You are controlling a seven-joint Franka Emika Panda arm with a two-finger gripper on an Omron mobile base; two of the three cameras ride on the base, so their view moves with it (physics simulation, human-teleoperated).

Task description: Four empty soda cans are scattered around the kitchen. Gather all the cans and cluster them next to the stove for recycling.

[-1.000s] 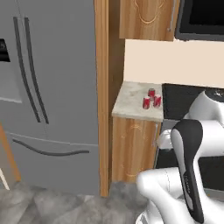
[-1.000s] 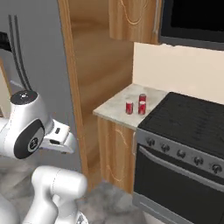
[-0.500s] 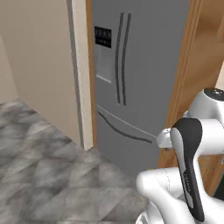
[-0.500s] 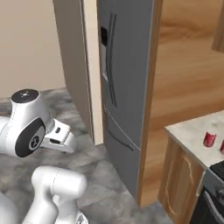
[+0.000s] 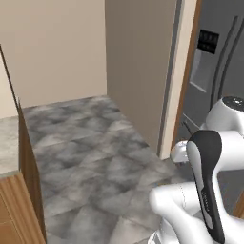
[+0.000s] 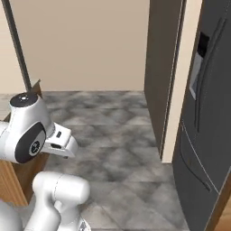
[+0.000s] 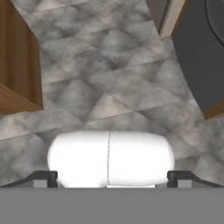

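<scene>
The gripper [image 7: 109,178] hangs with its jaws spread wide and nothing between them; the two dark fingertips [image 7: 43,177] sit far apart at the bottom of the hand view, pointing down at bare floor. Judgement on progress: no soda can and no stove can be seen from here, so how many cans are already clustered by the stove cannot be told; the empty, open gripper suggests the robot is between cans, travelling or searching, and at least one fetch probably remains. Below the hand lies a grey marbled tile floor [image 7: 100,74], flat and free of loose items, so driving over it looks unobstructed. On the left of the hand view stands the end of a wooden cabinet [image 7: 19,65]; the same cabinet appears at the near left of the left base view [image 5: 19,190], with a pale stone countertop [image 5: 7,143] on it. To the right is a dark grey refrigerator [image 6: 205,126] with long vertical door handles [image 6: 204,76] and a dispenser panel [image 5: 206,43]. A tall brown-grey side panel [image 5: 138,62] with a cream edge strip [image 6: 180,81] encloses it on the left. A plain beige wall [image 6: 85,40] closes the far side. The white arm [image 5: 209,181] is folded close to the base.
</scene>
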